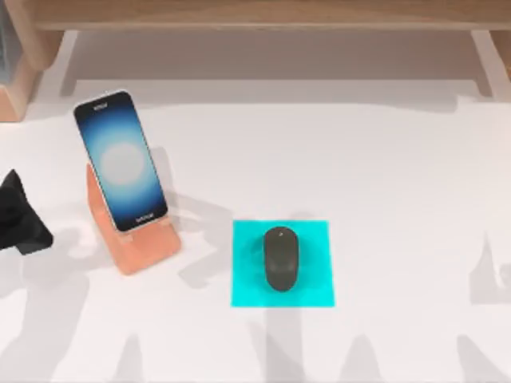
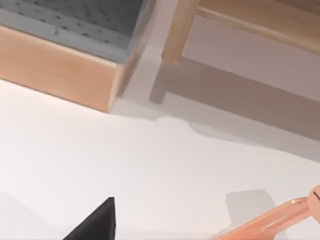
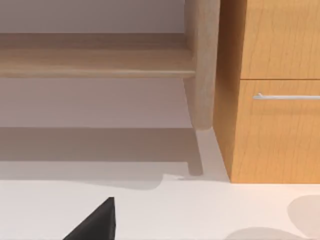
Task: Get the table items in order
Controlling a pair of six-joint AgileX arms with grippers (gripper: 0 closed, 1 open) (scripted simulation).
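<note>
Four task items are seen on the white tabletop [image 1: 383, 159] in the top view, all approx. in the left and centre part. The smartphone [image 1: 120, 160], screen lit blue-white, is propped leaning back on the salmon-orange phone stand [image 1: 137, 243], its lower edge seated in the stand's lip. The stand is placed at the left side of the tabletop. Just to its right, apart from it, the cyan mat [image 1: 281, 263] is laid flat, approx. at centre. The dark grey mouse [image 1: 281, 258] is set on the mat, near its middle, long axis running front to back, fully inside the mat's edges.

The left gripper [image 1: 17, 217] is seen as a dark shape at the far left edge of the top view, beside the stand but not touching it. Whether its fingers are wide or narrow cannot be told; nothing is seen held. In the left wrist view a dark fingertip [image 2: 96, 222] is shown low over bare tabletop, w/ an edge of the stand at the corner and a wooden box [image 2: 60, 70] w/ grey perforated lining beyond.

In the right wrist view a dark finger [image 3: 96, 222] is shown over bare tabletop, facing a wooden drawer cabinet [image 3: 270, 100] and a wooden frame leg [image 3: 200, 65]. The state of the right fingers cannot be told.
</note>
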